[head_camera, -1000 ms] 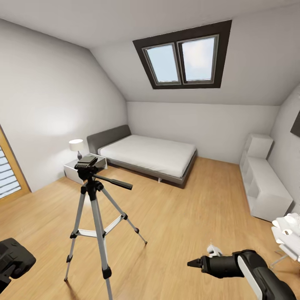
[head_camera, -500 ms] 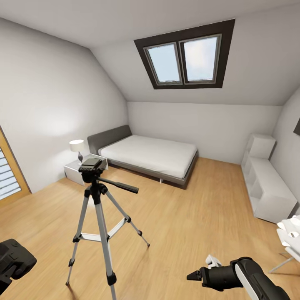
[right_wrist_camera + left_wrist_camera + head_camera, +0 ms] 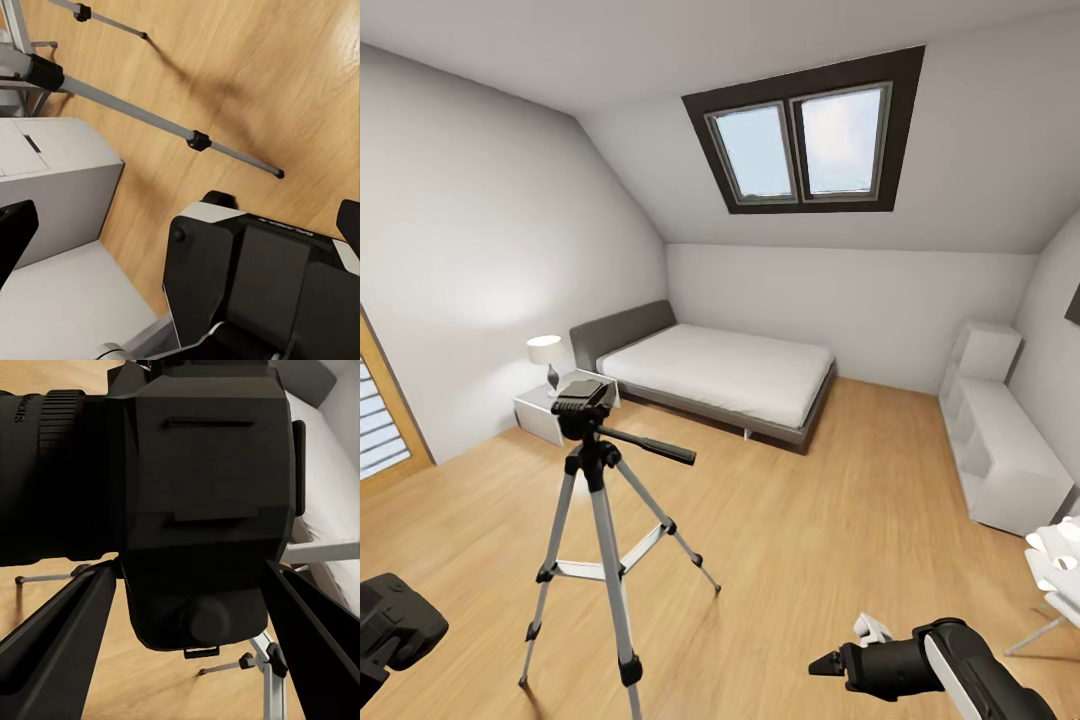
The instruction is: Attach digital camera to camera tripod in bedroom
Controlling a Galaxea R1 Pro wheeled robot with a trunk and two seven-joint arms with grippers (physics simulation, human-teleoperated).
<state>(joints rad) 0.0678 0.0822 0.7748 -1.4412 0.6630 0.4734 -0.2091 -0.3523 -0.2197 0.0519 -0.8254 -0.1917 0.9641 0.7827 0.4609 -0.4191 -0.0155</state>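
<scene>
The camera tripod (image 3: 600,520) stands on the wood floor of the bedroom, left of centre, with its black head (image 3: 582,405) bare and its pan handle pointing right. At the lower left corner my left gripper (image 3: 191,570) is shut on the digital camera (image 3: 398,620), a black boxy body (image 3: 202,472) with its lens barrel to one side, clamped between both fingers (image 3: 60,645). A tripod leg (image 3: 270,679) shows past the camera. My right gripper (image 3: 825,662) hovers low at the lower right, open and holding nothing, its fingers (image 3: 15,232) wide apart.
A grey bed (image 3: 720,370) with a white mattress stands at the back under the skylight (image 3: 800,140). A nightstand with a lamp (image 3: 545,355) is behind the tripod. White shelving (image 3: 1000,450) lines the right wall. Tripod legs (image 3: 150,120) cross the floor near my base.
The whole head view shifted slightly a second ago, so the tripod sits a little further right in the picture. Since half a second ago nothing has visibly moved.
</scene>
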